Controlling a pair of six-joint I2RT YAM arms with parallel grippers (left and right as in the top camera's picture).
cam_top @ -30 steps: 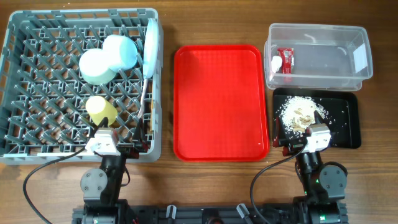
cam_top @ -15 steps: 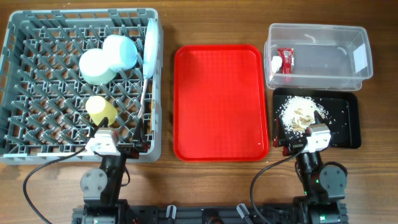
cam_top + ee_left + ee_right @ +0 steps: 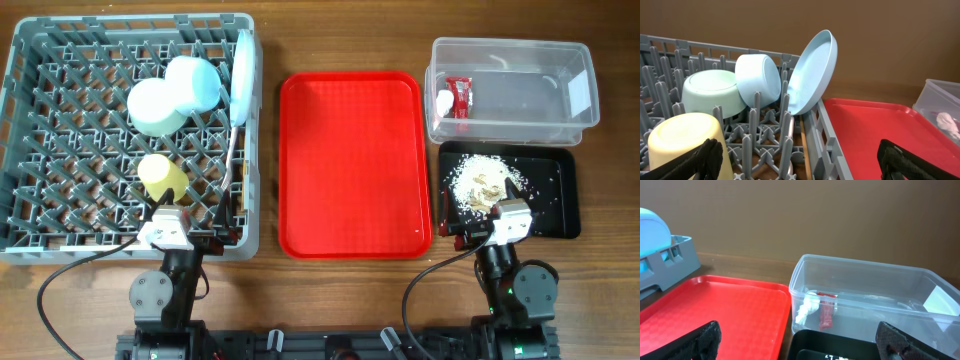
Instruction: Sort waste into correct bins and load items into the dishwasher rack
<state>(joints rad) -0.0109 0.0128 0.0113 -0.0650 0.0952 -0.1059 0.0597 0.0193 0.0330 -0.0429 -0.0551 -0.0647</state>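
The grey dishwasher rack (image 3: 40, 235) holds the pale green bowl (image 3: 153, 108), the light blue bowl (image 3: 198, 82), the yellow cup (image 3: 160, 176), the pale blue plate (image 3: 241, 78) standing on edge, and the white fork (image 3: 230, 165) beside thin chopsticks (image 3: 243, 195). The clear tub (image 3: 530, 100) holds the red wrapper (image 3: 460, 97) and white scrap (image 3: 443, 101). The black tray (image 3: 555, 190) holds the crumbly food scraps (image 3: 483, 182). My left gripper (image 3: 800, 162) is open and empty at the rack's near edge. My right gripper (image 3: 800, 342) is open and empty over the black tray's near edge.
The red serving tray (image 3: 352, 165) lies between the rack and the bins, with nothing on it. Both arm bases stand at the table's front edge. Cables run from each base.
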